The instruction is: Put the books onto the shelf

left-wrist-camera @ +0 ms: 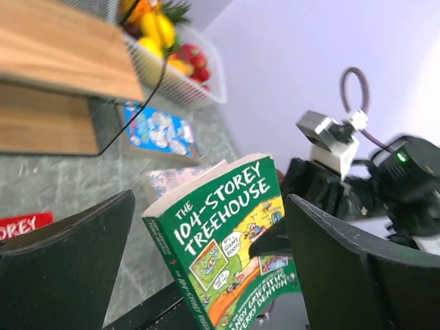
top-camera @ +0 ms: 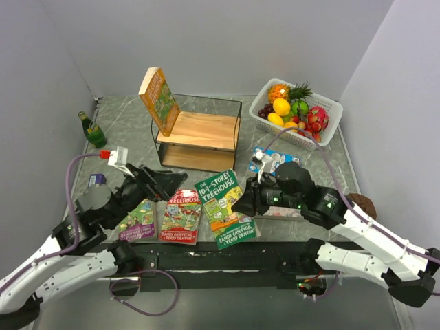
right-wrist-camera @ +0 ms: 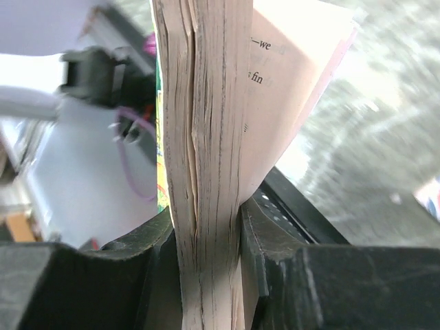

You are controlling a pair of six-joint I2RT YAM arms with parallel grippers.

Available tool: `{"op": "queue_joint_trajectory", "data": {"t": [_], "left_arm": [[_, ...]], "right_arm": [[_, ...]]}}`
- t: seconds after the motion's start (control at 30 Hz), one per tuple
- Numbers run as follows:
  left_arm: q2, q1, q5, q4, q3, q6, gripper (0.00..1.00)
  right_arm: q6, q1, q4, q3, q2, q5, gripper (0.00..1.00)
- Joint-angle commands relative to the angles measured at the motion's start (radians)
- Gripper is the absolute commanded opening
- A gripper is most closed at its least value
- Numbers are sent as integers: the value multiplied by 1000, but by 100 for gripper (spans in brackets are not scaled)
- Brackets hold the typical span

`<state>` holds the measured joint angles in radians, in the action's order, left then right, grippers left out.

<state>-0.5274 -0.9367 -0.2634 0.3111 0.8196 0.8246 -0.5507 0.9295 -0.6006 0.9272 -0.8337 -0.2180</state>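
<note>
Pages of green book [top-camera: 223,206] sit clamped in right pincer [right-wrist-camera: 207,237].

The shelf [top-camera: 199,134] stands at the rear centre of the table [top-camera: 124,124]. An upright book [top-camera: 159,100] leans on its top board, at the left end. Left of the shelf is a bottle [top-camera: 91,129]; right of it is a fruit basket [top-camera: 295,113]. In front of the shelf, three books form a row: left book [top-camera: 139,220], middle book [top-camera: 181,215], right book [top-camera: 225,208]. A far book [top-camera: 271,161] lies behind the right book, in front of the basket.
</note>
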Motion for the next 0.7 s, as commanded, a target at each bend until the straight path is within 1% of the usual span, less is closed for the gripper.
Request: {"op": "queue_joint_trajectory", "data": {"t": [0.0, 0.03, 0.07, 0.1, 0.13, 0.27, 0.37, 0.57, 0.67], "left_arm": [[7, 33, 162, 27, 47, -68, 96], [-14, 35, 173, 43, 74, -68, 98], [-19, 36, 211, 51, 81, -68, 99], [-19, 36, 223, 51, 79, -62, 99], [-8, 38, 233, 46, 73, -56, 99], [21, 38, 274, 13, 53, -39, 99], [12, 39, 305, -4, 52, -35, 99], [-25, 39, 345, -32, 67, -45, 95], [-39, 41, 369, -50, 76, -56, 87]], "right_arm": [[113, -75, 128, 107, -8, -252, 0], [110, -90, 163, 110, -10, -283, 0], [100, -130, 180, 113, -11, -317, 0], [95, -145, 186, 127, -16, -375, 0], [92, -161, 193, 134, -15, -397, 0], [110, -181, 190, 185, -28, -471, 0], [118, -181, 186, 216, -45, -521, 0], [143, -184, 168, 249, -50, -567, 0], [155, -182, 151, 257, -51, -577, 0]]}}
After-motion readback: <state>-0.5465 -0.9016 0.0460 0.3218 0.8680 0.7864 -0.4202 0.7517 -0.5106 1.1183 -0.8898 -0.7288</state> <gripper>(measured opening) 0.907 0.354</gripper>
